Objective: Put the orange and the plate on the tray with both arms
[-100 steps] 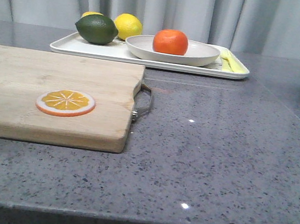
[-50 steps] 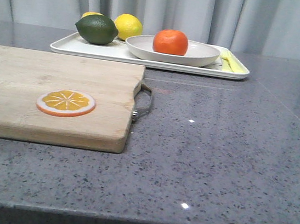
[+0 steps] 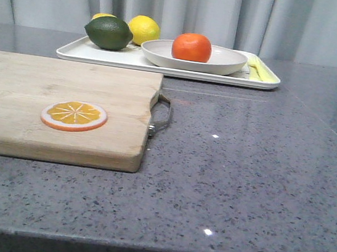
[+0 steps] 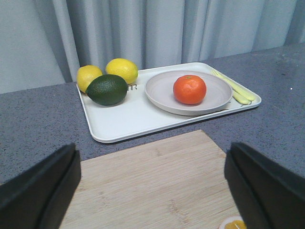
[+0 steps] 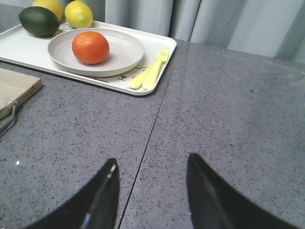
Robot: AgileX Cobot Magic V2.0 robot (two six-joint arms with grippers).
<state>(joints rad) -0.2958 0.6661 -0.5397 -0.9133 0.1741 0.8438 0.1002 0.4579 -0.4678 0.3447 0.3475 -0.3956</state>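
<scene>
The orange [image 3: 192, 46] sits in the off-white plate [image 3: 226, 64], and the plate rests on the white tray [image 3: 97, 56] at the back of the table. The left wrist view shows the orange [image 4: 189, 89], the plate [image 4: 218, 95] and the tray [image 4: 124, 119] too, as does the right wrist view with the orange [image 5: 90, 47], the plate [image 5: 126, 50] and the tray [image 5: 24, 47]. My left gripper [image 4: 152, 157] is open and empty above the cutting board. My right gripper [image 5: 151, 164] is open and empty above bare table, well short of the tray. Neither gripper shows in the front view.
A green lime [image 3: 108, 32] and two lemons [image 3: 144, 29] lie on the tray's left part. A yellow fork [image 5: 152, 71] lies on its right edge. A wooden cutting board [image 3: 49, 85] with a metal handle [image 3: 160, 115] bears an orange slice [image 3: 73, 115] at front left.
</scene>
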